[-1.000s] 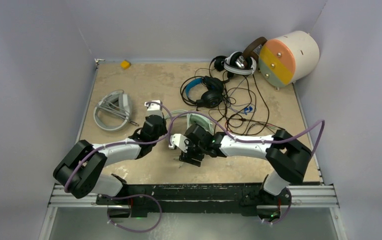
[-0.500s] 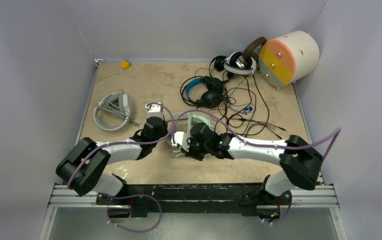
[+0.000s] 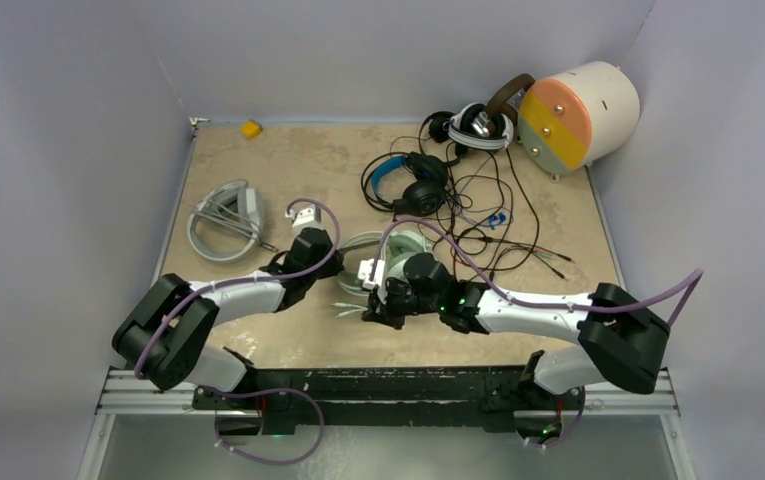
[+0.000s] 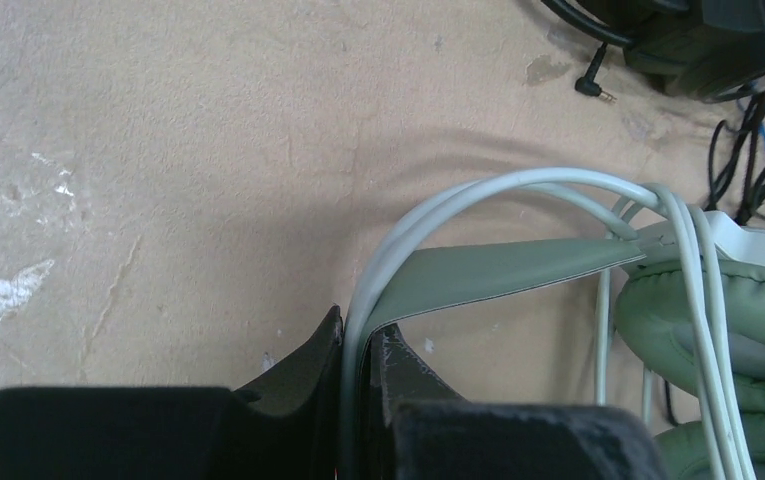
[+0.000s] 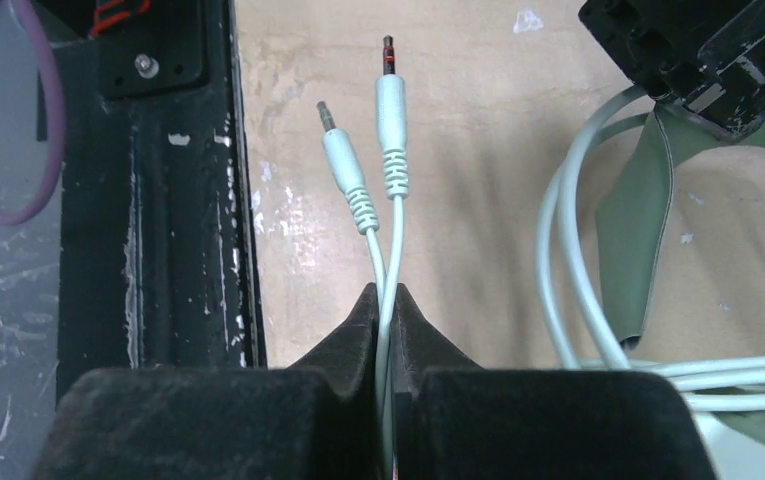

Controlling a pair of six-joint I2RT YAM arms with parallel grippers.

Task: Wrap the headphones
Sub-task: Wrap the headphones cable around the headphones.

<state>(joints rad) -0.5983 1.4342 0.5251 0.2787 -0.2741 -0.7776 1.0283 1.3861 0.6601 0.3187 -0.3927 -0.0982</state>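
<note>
The mint-green headphones [image 3: 398, 248] sit in the middle of the desk [image 3: 288, 170], right between the two arms' tips. Left end effector [image 4: 356, 338] is clamped on the pale hoop of the headband [image 4: 498, 275], with an ear cup [image 4: 703, 320] off to its right. Right end effector [image 5: 386, 298] is pinching the cable [image 5: 390, 230] just behind its two plugs [image 5: 388, 105]. The plugs point leftward along the near rail [image 5: 173, 200], and the cable runs back from them into the right fingers. The headset lies just beside the right fingers, away from the rail. The right arm has the loose end, so the winding looks like its job.
</note>
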